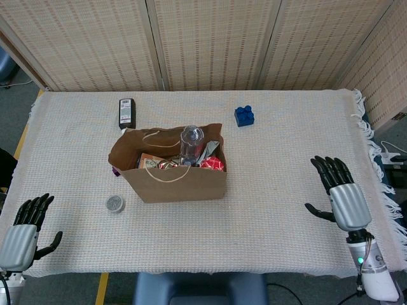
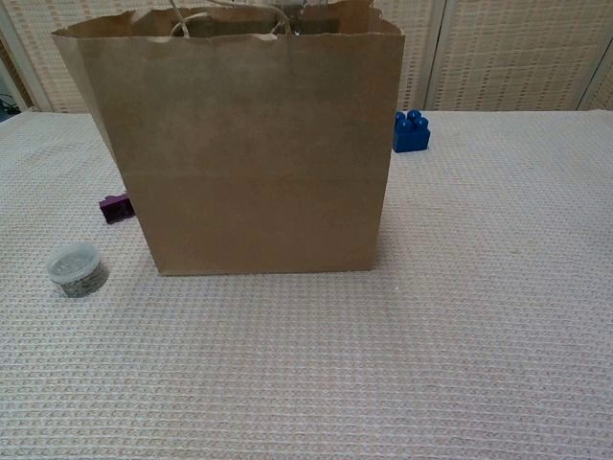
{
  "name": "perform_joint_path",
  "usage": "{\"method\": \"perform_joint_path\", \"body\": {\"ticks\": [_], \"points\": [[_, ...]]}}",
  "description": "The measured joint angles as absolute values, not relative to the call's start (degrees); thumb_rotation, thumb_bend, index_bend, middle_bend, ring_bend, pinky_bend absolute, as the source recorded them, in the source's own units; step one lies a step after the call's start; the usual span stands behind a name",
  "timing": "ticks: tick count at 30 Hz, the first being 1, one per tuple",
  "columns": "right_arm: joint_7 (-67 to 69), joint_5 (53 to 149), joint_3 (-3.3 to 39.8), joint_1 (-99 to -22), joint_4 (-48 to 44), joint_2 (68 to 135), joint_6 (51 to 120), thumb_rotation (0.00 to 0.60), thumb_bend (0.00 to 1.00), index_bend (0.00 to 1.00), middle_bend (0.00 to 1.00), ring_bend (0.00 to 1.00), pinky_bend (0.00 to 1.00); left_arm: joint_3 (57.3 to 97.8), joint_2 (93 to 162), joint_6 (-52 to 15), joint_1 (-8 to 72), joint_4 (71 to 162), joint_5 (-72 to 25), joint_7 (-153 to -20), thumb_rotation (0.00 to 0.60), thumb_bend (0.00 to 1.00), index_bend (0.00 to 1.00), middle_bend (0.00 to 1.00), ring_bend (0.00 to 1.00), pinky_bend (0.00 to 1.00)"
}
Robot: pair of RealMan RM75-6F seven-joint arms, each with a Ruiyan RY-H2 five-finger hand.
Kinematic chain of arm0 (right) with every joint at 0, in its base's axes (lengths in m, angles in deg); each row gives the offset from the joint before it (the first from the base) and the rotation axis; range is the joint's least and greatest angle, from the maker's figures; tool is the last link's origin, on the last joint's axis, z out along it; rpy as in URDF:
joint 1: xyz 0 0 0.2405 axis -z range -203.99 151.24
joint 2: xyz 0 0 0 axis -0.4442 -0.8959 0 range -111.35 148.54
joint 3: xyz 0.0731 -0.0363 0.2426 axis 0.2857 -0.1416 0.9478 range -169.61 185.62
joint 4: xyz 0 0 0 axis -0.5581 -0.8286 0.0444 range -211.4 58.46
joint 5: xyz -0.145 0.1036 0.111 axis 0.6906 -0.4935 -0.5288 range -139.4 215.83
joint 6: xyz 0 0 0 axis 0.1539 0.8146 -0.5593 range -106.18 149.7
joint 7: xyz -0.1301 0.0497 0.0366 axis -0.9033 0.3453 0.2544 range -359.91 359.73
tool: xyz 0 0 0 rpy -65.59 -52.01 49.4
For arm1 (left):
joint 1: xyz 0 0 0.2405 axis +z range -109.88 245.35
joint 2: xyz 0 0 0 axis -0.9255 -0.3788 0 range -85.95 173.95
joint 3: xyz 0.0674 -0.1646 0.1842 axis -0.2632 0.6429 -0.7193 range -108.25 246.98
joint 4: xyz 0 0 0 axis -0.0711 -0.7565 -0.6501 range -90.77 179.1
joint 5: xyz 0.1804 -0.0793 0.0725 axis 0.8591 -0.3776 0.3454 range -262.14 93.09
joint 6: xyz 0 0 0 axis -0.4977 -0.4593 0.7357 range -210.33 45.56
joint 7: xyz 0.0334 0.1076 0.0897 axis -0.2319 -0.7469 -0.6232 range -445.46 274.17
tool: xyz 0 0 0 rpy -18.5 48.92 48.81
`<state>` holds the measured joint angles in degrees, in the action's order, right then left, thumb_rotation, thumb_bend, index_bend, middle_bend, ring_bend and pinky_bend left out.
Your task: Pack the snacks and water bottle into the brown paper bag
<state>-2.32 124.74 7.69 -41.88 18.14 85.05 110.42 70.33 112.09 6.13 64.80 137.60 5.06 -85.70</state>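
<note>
The brown paper bag (image 1: pixel 173 179) stands upright at the table's middle left; it fills the upper left and middle of the chest view (image 2: pixel 254 153). Inside it a clear water bottle (image 1: pixel 191 141) stands upright among snack packets (image 1: pixel 213 163) in red and orange wrappers. My right hand (image 1: pixel 341 197) hovers at the table's right front, fingers spread, holding nothing. My left hand (image 1: pixel 24 230) is at the front left corner, fingers apart and empty. Neither hand shows in the chest view.
A blue toy block (image 1: pixel 243 115) lies behind and right of the bag. A black remote (image 1: pixel 126 112) lies at the back left. A small round lidded tub (image 1: pixel 115 204) sits left of the bag, and a purple block (image 2: pixel 115 206) peeks out beside it.
</note>
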Motion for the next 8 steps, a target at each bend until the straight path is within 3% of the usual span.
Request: {"method": "perform_joint_path", "body": {"ticks": [8], "points": [[-1.6,126.7,6.5,-36.3,10.1,88.0,115.8,0.6,0.0,0.0,0.0,0.0,0.0,71.1,113.2,6.6,64.8,135.9,4.3,-85.8,0.6,0.36,0.0,0.0,0.0,0.01]]}}
